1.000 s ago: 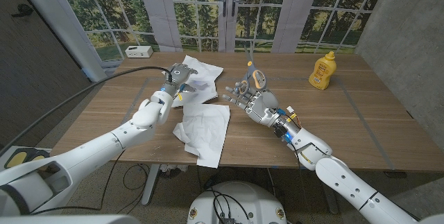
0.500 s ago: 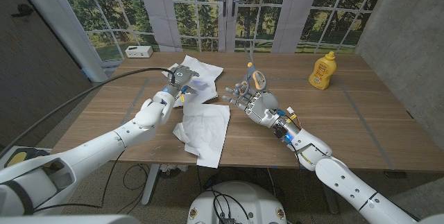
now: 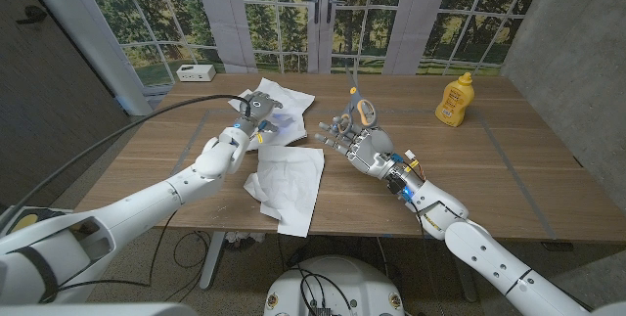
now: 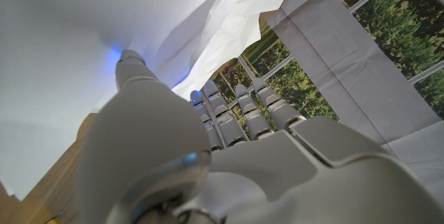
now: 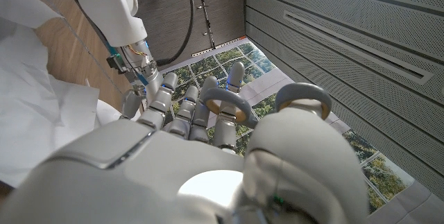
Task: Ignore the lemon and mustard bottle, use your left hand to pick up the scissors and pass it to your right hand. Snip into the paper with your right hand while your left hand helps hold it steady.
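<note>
The right hand (image 3: 354, 142) grips the scissors (image 3: 359, 109) by their grey, orange-lined handles, blades pointing up and away above the table (image 3: 489, 174); in the right wrist view its fingers (image 5: 182, 110) pass through the handle loops. Across from it, the left hand (image 3: 256, 112) hovers part open over a crumpled white paper (image 3: 286, 101) at the far middle of the table. Another paper sheet (image 3: 290, 184) lies between the two arms, near the front edge. The mustard bottle (image 3: 453, 99) stands upright, well apart, at the far right.

White arms (image 3: 147, 203), grey-fingered robot hands (image 3: 352, 138)
</note>
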{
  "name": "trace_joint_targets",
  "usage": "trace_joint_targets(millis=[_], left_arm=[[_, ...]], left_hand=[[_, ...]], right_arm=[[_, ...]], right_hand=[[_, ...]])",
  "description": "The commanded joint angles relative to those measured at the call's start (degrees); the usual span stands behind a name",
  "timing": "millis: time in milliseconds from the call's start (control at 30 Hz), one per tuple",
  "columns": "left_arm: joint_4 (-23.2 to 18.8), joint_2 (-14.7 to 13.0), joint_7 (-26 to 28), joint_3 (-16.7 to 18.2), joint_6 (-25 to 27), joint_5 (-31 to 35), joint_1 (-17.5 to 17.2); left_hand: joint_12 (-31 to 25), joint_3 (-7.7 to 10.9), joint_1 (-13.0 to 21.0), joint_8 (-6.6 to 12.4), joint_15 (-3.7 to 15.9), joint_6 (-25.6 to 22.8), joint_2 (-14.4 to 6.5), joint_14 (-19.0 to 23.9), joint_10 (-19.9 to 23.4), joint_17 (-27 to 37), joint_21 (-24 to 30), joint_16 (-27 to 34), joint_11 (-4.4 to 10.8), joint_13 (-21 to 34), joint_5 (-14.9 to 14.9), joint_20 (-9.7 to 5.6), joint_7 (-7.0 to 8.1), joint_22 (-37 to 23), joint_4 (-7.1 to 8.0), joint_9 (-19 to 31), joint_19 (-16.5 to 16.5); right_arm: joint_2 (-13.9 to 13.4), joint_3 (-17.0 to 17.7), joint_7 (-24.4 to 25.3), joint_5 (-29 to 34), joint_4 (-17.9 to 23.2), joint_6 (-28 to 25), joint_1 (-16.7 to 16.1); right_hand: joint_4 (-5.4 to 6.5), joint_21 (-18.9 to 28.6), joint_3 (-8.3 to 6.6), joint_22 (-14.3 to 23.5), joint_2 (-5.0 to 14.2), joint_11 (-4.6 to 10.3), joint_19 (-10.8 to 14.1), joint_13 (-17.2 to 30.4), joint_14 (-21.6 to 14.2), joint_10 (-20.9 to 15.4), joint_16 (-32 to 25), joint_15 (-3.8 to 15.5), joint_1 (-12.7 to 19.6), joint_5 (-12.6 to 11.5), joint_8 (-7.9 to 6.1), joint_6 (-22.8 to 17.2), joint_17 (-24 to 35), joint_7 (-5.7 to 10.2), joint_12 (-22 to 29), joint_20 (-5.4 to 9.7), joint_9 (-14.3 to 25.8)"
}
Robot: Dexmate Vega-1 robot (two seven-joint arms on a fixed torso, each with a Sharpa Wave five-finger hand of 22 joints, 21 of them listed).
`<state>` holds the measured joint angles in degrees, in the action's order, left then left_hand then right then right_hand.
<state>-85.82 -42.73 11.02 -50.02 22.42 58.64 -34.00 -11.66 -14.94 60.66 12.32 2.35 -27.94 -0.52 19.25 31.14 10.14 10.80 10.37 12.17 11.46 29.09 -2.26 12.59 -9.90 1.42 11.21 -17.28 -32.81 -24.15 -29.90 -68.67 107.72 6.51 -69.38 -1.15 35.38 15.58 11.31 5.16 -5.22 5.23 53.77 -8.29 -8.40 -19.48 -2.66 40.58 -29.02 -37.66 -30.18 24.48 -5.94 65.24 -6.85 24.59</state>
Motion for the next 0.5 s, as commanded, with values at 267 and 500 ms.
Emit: trace_joint_targets(millis=[267, 500], left_arm=[[3.2, 1.4, 0.9, -1.9, -1.5, -1.1, 2.5], [3.9, 1.3, 0.1, -2.3, -2.4, -2.1, 3.0]], left_hand=[[0.0, 0.24, 0.6, -0.13, 10.13, -0.8, -0.8, 0.0, 0.0, 0.2, 0.3, 0.2, 0.17, 0.1, 0.5, -6.3, 0.02, 0.0, -0.16, 0.1, -0.7], [-0.2, 1.03, 1.3, 0.04, 10.13, -1.5, -2.3, 0.3, 0.3, 0.2, 0.3, 0.3, 0.17, 0.1, 0.5, -6.23, 0.02, 0.0, -0.18, 0.2, -0.7]], right_arm=[[0.4, 0.1, 0.6, 0.5, -0.2, 0.1, 0.3], [0.5, -0.1, 0.7, 0.7, -0.3, 0.0, 0.6]], right_hand=[[-0.46, -0.2, 0.21, 0.1, 0.05, 0.25, 0.4, -0.1, -0.8, -0.5, 0.1, 0.09, 0.6, 0.1, 0.34, -0.6, 0.0, -0.3, 0.5, -0.29, 0.2], [-0.61, -0.3, 0.13, 0.1, 0.08, 0.39, 0.5, -0.1, -0.9, -0.6, 0.1, 0.16, 0.7, 0.1, 0.38, -0.8, 0.0, -0.17, 0.6, -0.14, 0.2]])
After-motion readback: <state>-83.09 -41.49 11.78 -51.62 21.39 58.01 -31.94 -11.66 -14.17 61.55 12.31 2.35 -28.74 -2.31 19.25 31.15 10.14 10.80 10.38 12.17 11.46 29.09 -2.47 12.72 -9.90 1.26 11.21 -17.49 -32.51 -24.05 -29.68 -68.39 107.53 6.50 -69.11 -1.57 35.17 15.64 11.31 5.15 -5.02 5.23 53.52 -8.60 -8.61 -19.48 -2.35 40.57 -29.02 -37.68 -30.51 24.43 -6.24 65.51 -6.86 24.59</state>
